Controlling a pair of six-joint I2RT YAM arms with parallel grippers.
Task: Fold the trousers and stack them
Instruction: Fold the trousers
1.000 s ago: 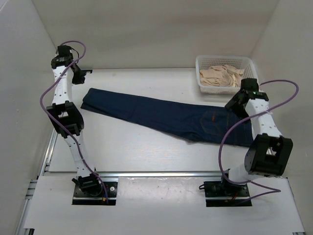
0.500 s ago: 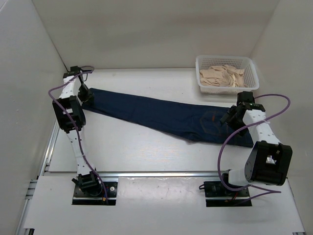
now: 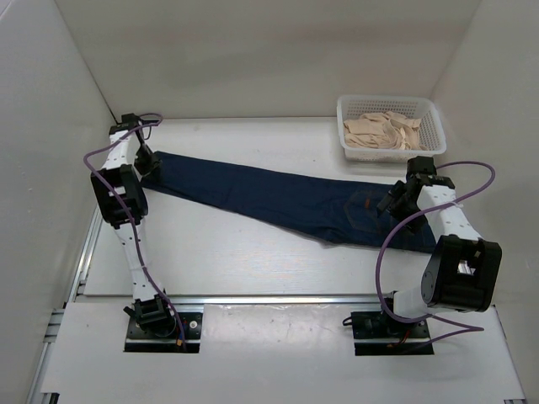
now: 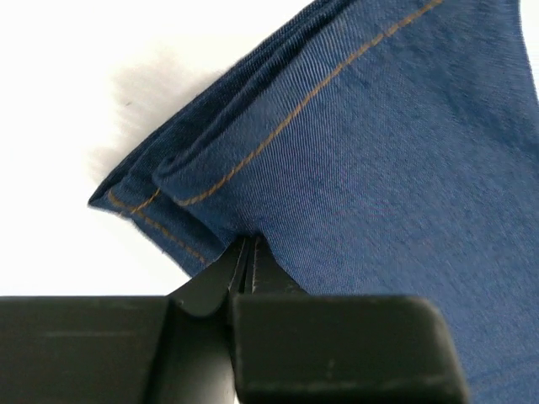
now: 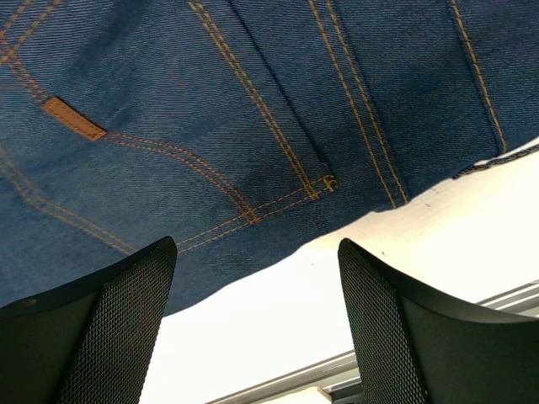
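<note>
Left gripper (image 4: 244, 257) pinches the jeans (image 3: 278, 198) at the far-left hem, tips buried in cloth. Right gripper (image 5: 255, 278) hangs spread over the waist; its arm hides the far-right corner.

Got the trousers (image 3: 286, 202) lying flat on the table (image 3: 236, 252), stretched out on a slant; leg hems at the far left, waist end at the right and nearer the front; left gripper (image 3: 149, 162) right at the hem end, pinched onto the cloth edge there; right gripper (image 3: 390, 203) just over the waist's near edge, fingers spread apart; behind that, in the back right corner, got a basket (image 3: 386, 99) with a heap of cloth garments (image 3: 379, 130) in it, near the waist but not touching it.
</note>
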